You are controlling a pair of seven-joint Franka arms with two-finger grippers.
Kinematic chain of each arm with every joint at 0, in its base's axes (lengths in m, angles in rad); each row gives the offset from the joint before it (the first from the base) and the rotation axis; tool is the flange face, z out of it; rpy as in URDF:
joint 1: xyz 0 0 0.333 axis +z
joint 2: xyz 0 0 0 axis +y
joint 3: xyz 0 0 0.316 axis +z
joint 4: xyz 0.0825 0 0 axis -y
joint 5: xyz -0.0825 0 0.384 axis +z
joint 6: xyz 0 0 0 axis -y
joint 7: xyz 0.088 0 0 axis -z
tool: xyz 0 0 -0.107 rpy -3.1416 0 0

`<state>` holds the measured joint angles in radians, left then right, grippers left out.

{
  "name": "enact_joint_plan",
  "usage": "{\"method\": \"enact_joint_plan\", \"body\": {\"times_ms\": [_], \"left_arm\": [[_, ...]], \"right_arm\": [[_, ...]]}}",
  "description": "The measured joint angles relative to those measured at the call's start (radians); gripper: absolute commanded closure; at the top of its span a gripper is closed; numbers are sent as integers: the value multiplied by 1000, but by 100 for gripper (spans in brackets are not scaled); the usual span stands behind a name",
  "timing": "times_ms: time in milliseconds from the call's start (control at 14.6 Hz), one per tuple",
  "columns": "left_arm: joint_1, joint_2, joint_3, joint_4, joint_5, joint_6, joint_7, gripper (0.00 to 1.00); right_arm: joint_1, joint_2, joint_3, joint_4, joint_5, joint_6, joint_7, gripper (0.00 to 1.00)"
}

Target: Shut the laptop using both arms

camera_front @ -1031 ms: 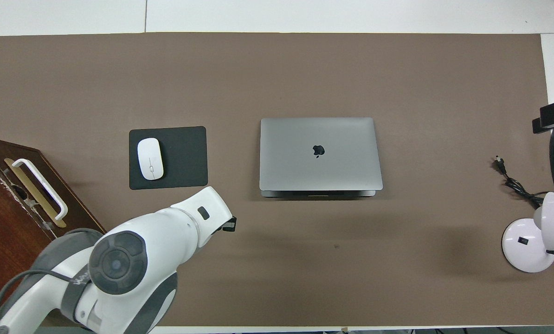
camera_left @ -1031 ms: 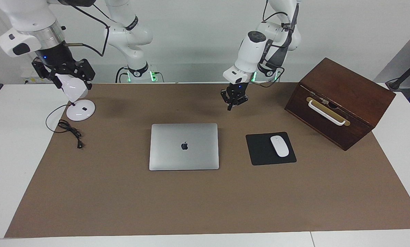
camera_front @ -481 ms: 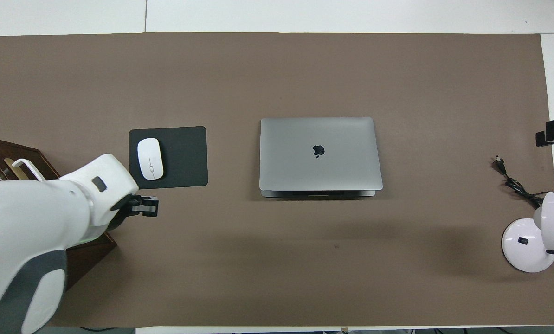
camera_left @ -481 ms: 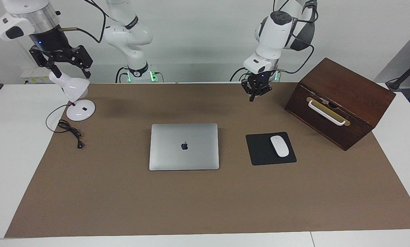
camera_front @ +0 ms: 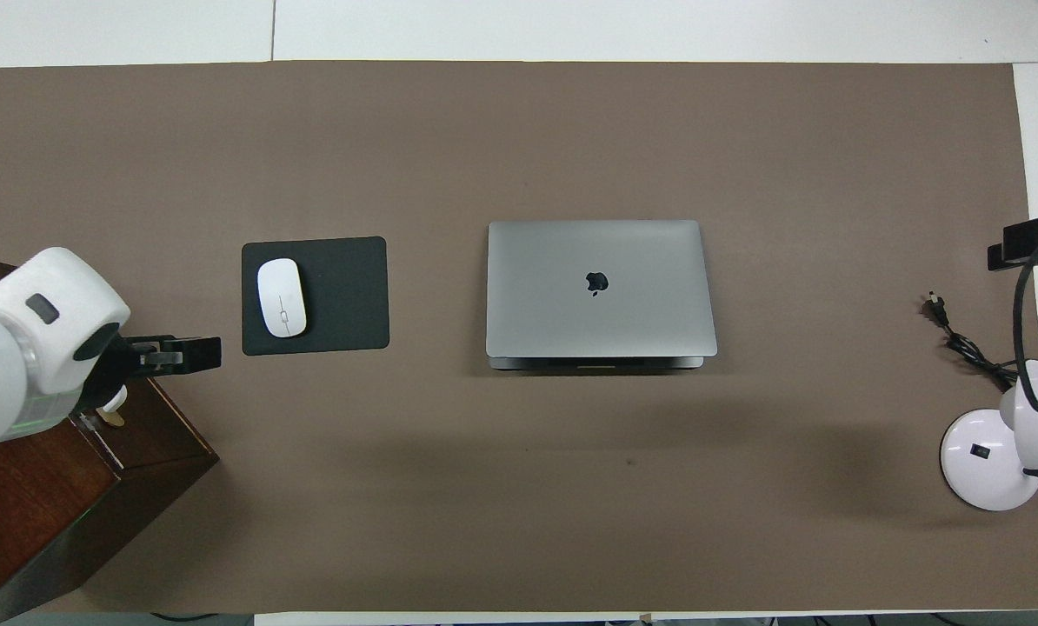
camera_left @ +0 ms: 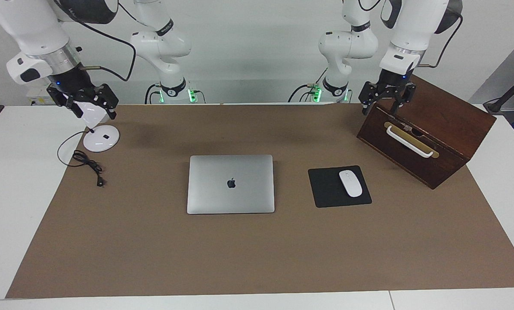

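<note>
The silver-grey laptop [camera_left: 230, 184] lies shut and flat on the middle of the brown mat, its dark apple logo facing up; it also shows in the overhead view [camera_front: 600, 289]. My left gripper [camera_left: 386, 103] is open and empty in the air over the wooden box's edge, away from the laptop; the overhead view shows it too [camera_front: 180, 355]. My right gripper [camera_left: 87, 104] is open and empty in the air over the white lamp, at the right arm's end. Only its edge shows in the overhead view [camera_front: 1032, 241].
A black mouse pad [camera_left: 326, 189] with a white mouse [camera_left: 350, 183] lies beside the laptop toward the left arm's end. A dark wooden box [camera_left: 438, 116] with a white handle stands at that end. A white desk lamp [camera_left: 101, 138] and its black cable [camera_left: 87, 163] are at the right arm's end.
My left arm has swung away from the laptop toward the wooden box and lifted. My right gripper came down a little over the lamp. The laptop has not moved.
</note>
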<state>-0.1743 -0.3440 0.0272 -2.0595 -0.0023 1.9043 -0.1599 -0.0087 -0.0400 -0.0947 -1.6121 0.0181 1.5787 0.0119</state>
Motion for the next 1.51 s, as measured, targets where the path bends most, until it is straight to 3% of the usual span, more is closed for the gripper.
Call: {"method": "enact_joint_plan", "body": {"times_ms": [412, 687, 1168, 1511], "left_arm": [[67, 159, 0, 340, 1, -223, 3, 0], [95, 240, 1, 466, 2, -304, 3, 0], [116, 306, 0, 482, 2, -309, 46, 0], [130, 339, 1, 435, 2, -250, 112, 0]], "right_arm": [[-4, -17, 0, -14, 0, 0, -3, 0], [-7, -18, 0, -20, -1, 0, -16, 0], [-7, -20, 0, -24, -2, 0, -16, 0], [-10, -20, 0, -39, -11, 0, -16, 0]]}}
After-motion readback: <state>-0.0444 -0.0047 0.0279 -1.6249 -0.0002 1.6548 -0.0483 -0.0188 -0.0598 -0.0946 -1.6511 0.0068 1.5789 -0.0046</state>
